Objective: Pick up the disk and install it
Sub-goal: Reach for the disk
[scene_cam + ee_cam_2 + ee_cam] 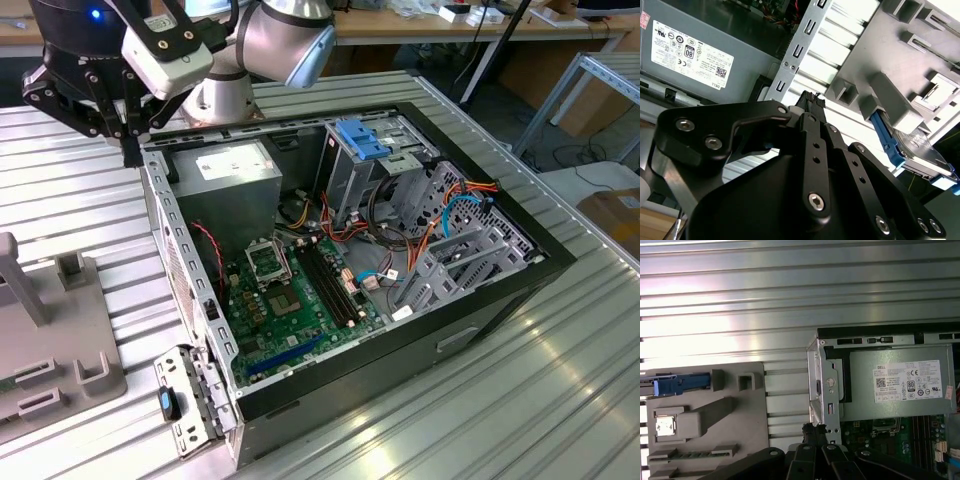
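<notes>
The disk (920,150) is a grey metal drive in a bright blue bracket. It stands on edge in a slot of the grey fixture plate (880,30). In the first wrist view the disk (680,385) sits at the outer end of that plate (740,410). My gripper (130,155) hangs over the slatted table beside the open computer case's (190,290) corner, apart from the disk. In both wrist views its fingertips (811,97) (815,428) are pressed together, shut on nothing.
The case holds a grey power-supply box (235,175) with a white label, a green motherboard (290,300), cables and a drive cage with a blue bracket (360,135). The fixture plate (60,330) at the exterior view's left carries raised holders and a small silver square part (665,425).
</notes>
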{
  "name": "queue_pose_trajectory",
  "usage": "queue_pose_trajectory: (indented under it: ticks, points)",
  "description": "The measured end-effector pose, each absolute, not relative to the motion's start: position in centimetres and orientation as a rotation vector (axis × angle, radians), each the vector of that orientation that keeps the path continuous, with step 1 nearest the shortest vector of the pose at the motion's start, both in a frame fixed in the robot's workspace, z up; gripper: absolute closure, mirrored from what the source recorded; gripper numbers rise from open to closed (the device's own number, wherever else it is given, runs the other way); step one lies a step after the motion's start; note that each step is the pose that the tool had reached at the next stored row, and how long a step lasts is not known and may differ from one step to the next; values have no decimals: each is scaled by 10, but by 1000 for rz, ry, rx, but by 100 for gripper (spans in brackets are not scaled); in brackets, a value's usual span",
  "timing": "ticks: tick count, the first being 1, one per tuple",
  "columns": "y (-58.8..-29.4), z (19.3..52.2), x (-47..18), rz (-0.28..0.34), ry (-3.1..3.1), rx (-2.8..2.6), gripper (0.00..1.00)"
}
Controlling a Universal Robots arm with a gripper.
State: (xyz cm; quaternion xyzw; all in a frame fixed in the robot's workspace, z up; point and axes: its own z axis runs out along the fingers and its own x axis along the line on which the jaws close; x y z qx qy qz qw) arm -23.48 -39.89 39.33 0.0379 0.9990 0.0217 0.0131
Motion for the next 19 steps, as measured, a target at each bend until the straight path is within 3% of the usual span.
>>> queue_pose_trajectory:
  ticks: [19]
  points:
    - [-399, 393, -255, 68, 3112, 118, 89]
